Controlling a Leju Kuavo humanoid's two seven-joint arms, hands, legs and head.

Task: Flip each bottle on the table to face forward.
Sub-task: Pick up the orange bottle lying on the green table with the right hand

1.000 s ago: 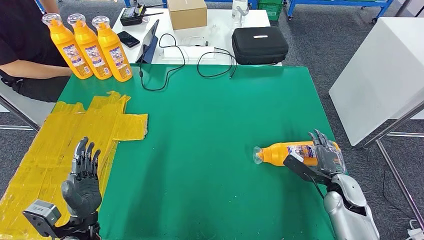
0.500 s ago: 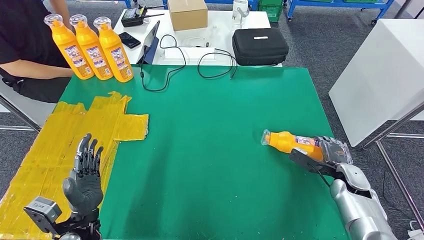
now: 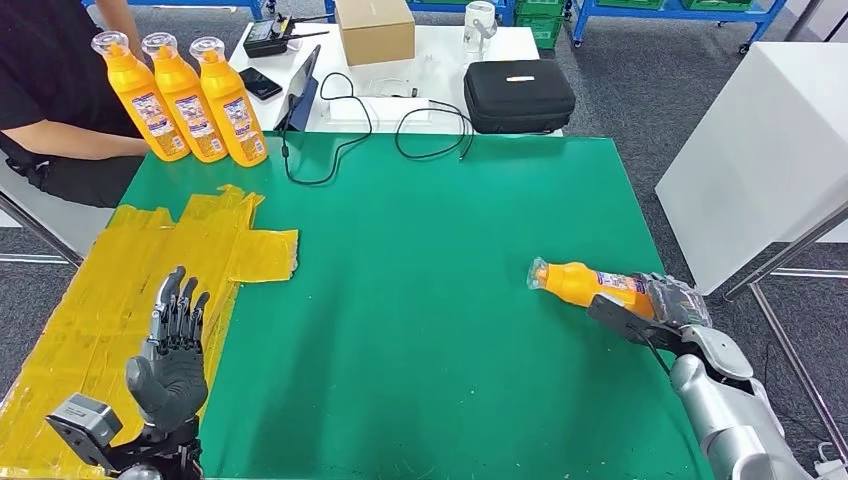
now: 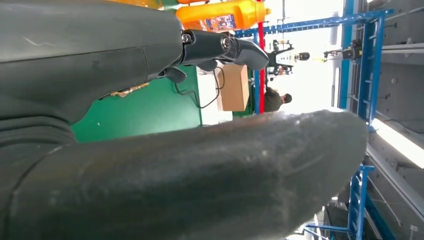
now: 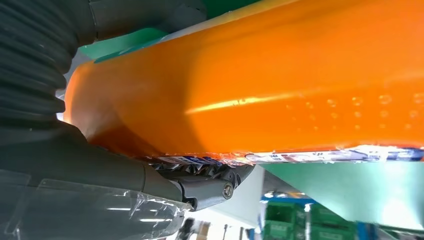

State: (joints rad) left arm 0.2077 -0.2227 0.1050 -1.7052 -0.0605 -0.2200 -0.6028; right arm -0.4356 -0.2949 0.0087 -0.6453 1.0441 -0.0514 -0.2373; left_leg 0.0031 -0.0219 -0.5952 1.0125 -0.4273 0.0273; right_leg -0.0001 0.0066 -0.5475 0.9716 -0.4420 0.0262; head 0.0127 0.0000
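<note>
Head view: right hand [image 3: 672,305] grips the lying bottle [image 3: 585,285] by its base end, near the right edge of the green table [image 3: 430,280]. Bottle's long axis runs roughly across the table, cap pointing toward the middle, away from the hand. Can't tell if it's fully lifted off the mat or dragging. Left hand [image 3: 172,355] holds nothing, fingers apart and upright over the yellow tape patch [image 3: 120,290], well apart from the bottle, so this one is the right arm's job. Count: one bottle in hand, three standing bottles [image 3: 180,95] in a row at the far left corner, touching or nearly so, beside a seated person [image 3: 50,90]. Four total.

Left wrist view: left hand [image 4: 175,130] with nothing in it; standing bottles visible beyond the fingertips.

Right wrist view: orange bottle body [image 5: 280,80] pressed right against the palm, fingers wrapped under the label edge. Grip looks firm. My read: the next move is a wrist roll about that long axis, then standing it up.
</note>
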